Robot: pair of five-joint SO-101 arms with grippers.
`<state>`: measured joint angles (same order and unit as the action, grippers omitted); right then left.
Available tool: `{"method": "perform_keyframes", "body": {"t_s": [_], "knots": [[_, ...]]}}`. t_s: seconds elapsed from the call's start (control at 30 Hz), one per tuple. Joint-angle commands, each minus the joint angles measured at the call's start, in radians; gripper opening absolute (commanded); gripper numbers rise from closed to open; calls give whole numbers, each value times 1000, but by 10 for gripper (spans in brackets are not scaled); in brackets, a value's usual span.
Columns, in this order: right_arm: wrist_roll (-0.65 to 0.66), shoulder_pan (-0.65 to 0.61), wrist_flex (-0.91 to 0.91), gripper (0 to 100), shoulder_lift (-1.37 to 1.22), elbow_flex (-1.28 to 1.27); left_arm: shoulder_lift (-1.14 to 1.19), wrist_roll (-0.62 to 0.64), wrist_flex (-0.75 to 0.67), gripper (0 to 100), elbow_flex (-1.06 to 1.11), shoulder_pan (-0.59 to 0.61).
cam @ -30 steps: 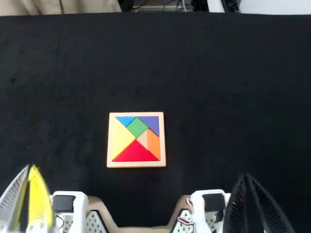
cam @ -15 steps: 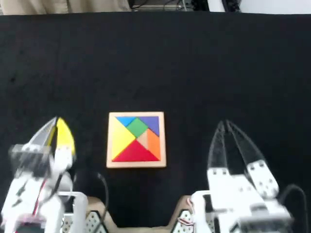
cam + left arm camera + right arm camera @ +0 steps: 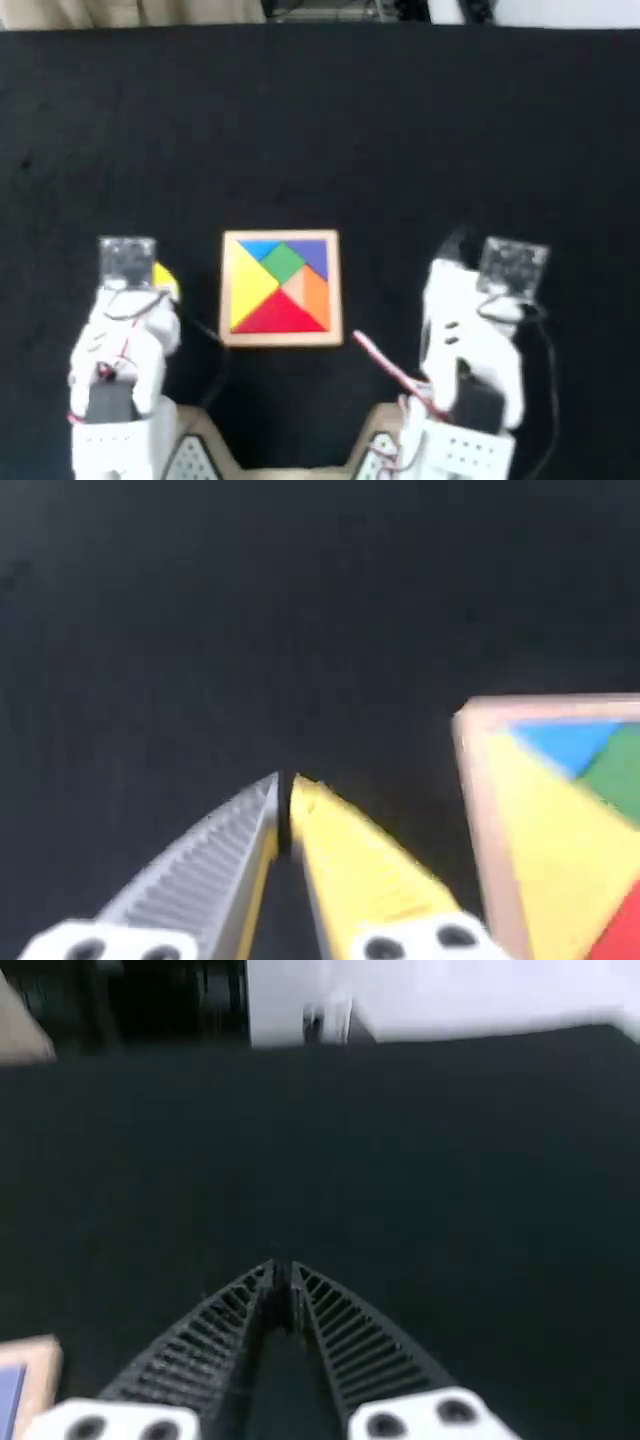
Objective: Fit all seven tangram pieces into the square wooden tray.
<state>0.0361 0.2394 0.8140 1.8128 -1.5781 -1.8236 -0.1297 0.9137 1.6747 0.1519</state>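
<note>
Although the black table takes up most of the high view, the two white arms are the largest things standing on it. The left arm is placed just beside one side of the square wooden tray, and the right arm is set near the opposite side, a little farther off.

The left gripper is seen closed to its tips, its grey finger and yellow finger pressed together with nothing between them. It is pointed at bare cloth just beside the tray's rim. The right gripper is likewise closed, its black ribbed fingers met at the tips and nothing gripped. It is held over the cloth beyond the tray's corner.

The tray is laid flat in the middle, its sides square to the table's edges. All seven pieces are seated inside it.

- The yellow triangle is laid with its long side along the rim nearest the left arm.
- The red triangle is set with its long side along the rim nearest the arm bases.
- Along the far rim and the remaining side, the blue triangle, green square, purple piece, orange piece and pale piece are fitted.
</note>
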Motion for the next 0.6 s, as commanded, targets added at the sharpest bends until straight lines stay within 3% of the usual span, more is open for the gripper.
{"method": "perform_keyframes", "body": {"t_s": [0.0, 0.23, 0.47, 0.57], "knots": [[43, -52, 6, 11, 65, -105, 3, -6, 32, 30, 25, -70], [161, -141, 334, 11, 56, -107, 3, -5, 68, 30, 25, 5], [247, -143, 479, 11, 54, -107, 3, -2, 356, 30, 25, 91], [245, -144, 479, 11, 54, -107, 3, 2, 359, 30, 25, 157]]}}
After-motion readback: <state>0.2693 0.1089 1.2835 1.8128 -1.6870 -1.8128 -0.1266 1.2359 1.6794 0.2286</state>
